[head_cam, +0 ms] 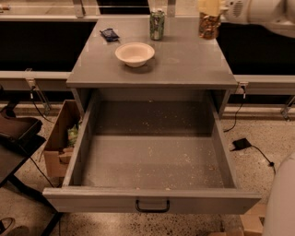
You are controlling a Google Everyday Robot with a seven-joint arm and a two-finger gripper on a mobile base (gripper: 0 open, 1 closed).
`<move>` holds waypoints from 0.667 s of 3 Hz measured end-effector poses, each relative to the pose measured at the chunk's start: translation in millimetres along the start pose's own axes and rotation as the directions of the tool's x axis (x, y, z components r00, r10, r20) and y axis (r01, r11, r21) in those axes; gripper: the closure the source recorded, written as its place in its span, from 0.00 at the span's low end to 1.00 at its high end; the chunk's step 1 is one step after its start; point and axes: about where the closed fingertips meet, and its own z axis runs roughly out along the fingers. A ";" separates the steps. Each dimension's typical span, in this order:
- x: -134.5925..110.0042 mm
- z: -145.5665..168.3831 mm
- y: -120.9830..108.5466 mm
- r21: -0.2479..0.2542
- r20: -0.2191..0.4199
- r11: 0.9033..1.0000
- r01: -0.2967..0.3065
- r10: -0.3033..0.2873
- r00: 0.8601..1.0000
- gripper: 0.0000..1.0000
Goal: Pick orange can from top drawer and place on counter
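Gripping the upright orange can point(209, 27) by its top, the fingers of the gripper point(209, 11) are holding it over the counter surface point(184, 64) at its rear right corner, so you are facing a straight-down placement.

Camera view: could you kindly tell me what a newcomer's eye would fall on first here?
The wide top drawer stands pulled open, its floor speckled with crumbs. At the top right, the end effector grips the orange can over the back right corner of the counter. A white bowl and a green and white can sit on the counter.
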 end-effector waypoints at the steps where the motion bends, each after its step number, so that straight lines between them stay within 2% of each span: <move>1: 19.7 32.6 6.5 -0.009 0.032 1.000 0.005 -0.005 0.999 1.00; 2: 64.0 60.4 19.1 -0.046 0.079 0.997 0.056 -0.052 0.996 1.00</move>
